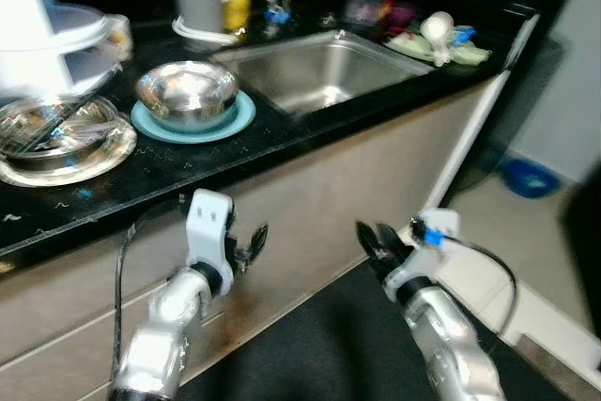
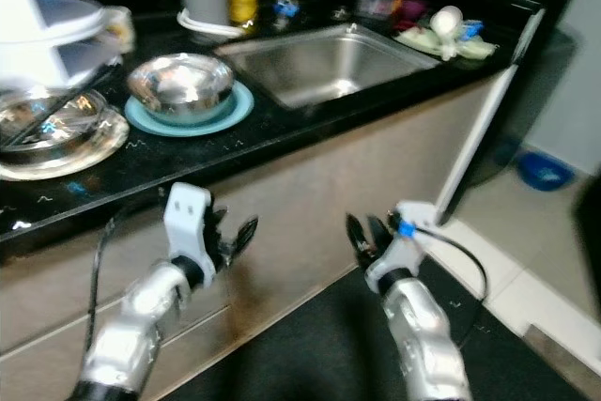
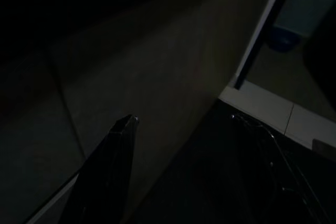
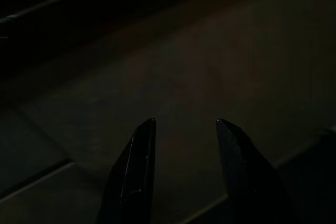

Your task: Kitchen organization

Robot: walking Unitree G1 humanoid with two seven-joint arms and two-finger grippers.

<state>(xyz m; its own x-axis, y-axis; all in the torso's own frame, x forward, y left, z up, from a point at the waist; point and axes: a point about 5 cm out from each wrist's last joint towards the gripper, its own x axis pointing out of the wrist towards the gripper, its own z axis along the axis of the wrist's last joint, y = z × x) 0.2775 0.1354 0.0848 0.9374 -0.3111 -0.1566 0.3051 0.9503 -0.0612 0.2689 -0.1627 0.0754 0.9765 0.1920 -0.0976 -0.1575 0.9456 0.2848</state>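
Right gripper [image 1: 371, 237]: your fingers stand apart with nothing between them, held low before the cabinet front [image 1: 310, 204], touching nothing.
Left gripper [image 1: 252, 241]: also low at the cabinet front, beside the right one; its fingers stand apart with nothing between them.
Counter [image 1: 188, 171]: black, above and beyond both grippers.
Sink [image 1: 324, 68]: steel basin set in the counter, up and ahead of your right gripper.
Steel tray [image 1: 66, 143]: round, holding utensils, above and outward of your left gripper.
Steel bowl [image 1: 188, 91]: shiny, sitting upright on a teal plate [image 1: 239, 119], directly above your left gripper, beside the sink.
Writing: none you can read; the views are blurred.
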